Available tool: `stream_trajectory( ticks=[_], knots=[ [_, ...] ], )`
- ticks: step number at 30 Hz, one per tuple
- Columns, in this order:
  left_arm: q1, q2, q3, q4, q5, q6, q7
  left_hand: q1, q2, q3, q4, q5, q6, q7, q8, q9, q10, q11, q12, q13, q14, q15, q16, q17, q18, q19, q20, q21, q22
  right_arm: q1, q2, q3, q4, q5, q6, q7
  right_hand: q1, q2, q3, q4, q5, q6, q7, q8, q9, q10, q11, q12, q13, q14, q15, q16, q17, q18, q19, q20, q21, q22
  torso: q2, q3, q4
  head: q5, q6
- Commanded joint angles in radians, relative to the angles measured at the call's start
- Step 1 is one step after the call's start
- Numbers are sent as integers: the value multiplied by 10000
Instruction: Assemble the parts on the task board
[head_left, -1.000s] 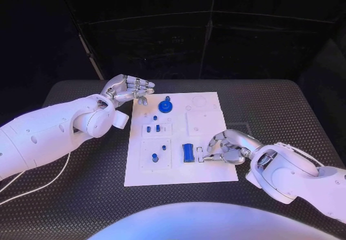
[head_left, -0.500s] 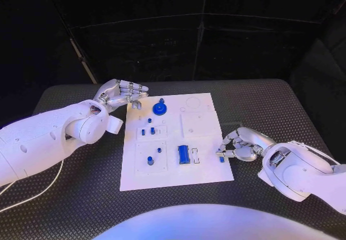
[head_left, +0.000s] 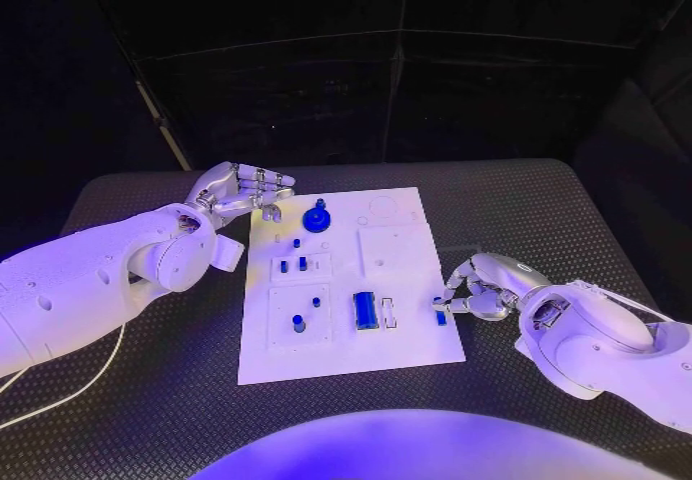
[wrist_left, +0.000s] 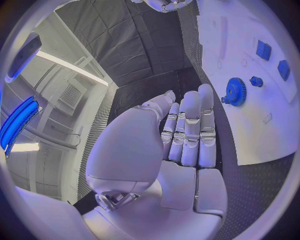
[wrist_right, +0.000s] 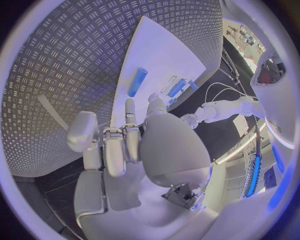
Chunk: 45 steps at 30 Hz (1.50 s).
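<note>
Head camera looks down on the board (head_left: 351, 290) from above. Each wrist camera sits close behind its hand, seemingly facing the board (wrist_left: 250, 90), which all share.

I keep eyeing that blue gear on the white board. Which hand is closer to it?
The left. The left hand hovers just off the board's far left corner, close beside the gear. The right hand is at the board's right edge, well toward the near end.
</note>
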Motion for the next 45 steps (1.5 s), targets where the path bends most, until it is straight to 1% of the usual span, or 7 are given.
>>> stream_trajectory(
  ticks=[1, 17, 26, 31, 36, 39, 45],
  knots=[
    [8, -5, 9, 18, 43, 35, 62, -74, 45, -41, -17, -27, -32, 17, 34, -16, -75, -22, 34, 9, -91, -13, -48, -15, 111, -48, 23, -64, -9, 5, 62, 2, -34, -739, 436, -463, -69, -73, -7, 96, -112, 70, -16, 65, 34, 256, -82, 16, 1296, 947, -63, -26, 2185, -90, 59, -50, -16, 12, 10, -9, -9, 9, -8],
    [0, -26, 9, 12, 43, 33, 58, -74, 45, -41, -17, -27, -32, 17, 34, -16, -75, -22, 34, 9, -91, -13, -48, -15, 111, -48, 23, -64, -9, -46, 427, -3, -211, -1015, 1494, -668, 101, -253, 73, 216, -596, 151, -78, 185, 216, 268, -136, 19, 1320, 946, -112, -29, 2183, -94, 61, -100, -35, 16, 12, -9, -10, 29, -74],
    [-1, -46, 10, 26, 43, 28, 53, -74, 45, -41, -17, -27, -32, 17, 34, -16, -75, -22, 34, 9, -91, -13, -48, -15, 111, -48, 23, -64, -9, -194, 664, -3, -338, -1464, 1676, -769, 1075, -22, 422, -285, -287, 111, -123, 247, 361, 276, -185, 27, 1348, 953, -157, -17, 2213, -104, 87, -141, -26, 65, 4, -15, 0, 40, -94],
    [-1, -58, 10, 42, 43, 27, 53, -74, 45, -41, -17, -27, -32, 17, 34, -16, -75, -22, 34, 9, -91, -13, -48, -15, 111, -48, 23, -64, -9, -233, 800, -3, -405, -1760, 1778, -875, 2012, 336, 1073, -808, -1183, 86, -157, 200, 391, 263, -227, 11, 1355, 956, -209, -10, 2232, -109, 109, -194, -16, 106, 5, -15, 7, 58, -104],
    [-1, -67, 10, 49, 43, 22, 55, -73, 53, -48, -20, -27, -31, 17, 42, -16, -88, -21, 52, 12, -96, -12, -49, -19, 111, -46, 25, -76, -17, -249, 895, -3, -440, -1885, 1783, -953, 2653, 647, 1984, -1162, -1228, 69, -179, 72, 351, 229, -263, -29, 1348, 957, -236, -9, 2239, -115, 112, -232, -20, 115, 0, -13, -8, 79, -109],
    [-1, -75, 10, 58, 43, 22, 55, -73, 53, -48, -20, -27, -31, 17, 42, -16, -88, -21, 52, 12, -96, -12, -49, -19, 111, -46, 25, -76, -17, -254, 934, -3, -441, -1889, 1769, -988, 2599, 597, 2420, -1195, -1103, 35, -151, 19, 357, 222, -246, -45, 1346, 956, -212, -11, 2236, -119, 113, -224, -19, 124, 5, -10, -2, 84, -101],
    [-2, -97, 10, 68, 43, 15, 55, -73, 53, -48, -20, -27, -31, 17, 42, -16, -88, -21, 52, 12, -96, -12, -49, -19, 111, -46, 25, -76, -17, -257, 899, -2, -294, -1236, 1496, -983, 1996, 185, 3513, -990, -568, -44, -116, -82, 411, 227, -206, -73, 1345, 958, -178, -9, 2243, -119, 113, -184, -21, 140, -4, -11, -21, 108, -105]
  ],
)
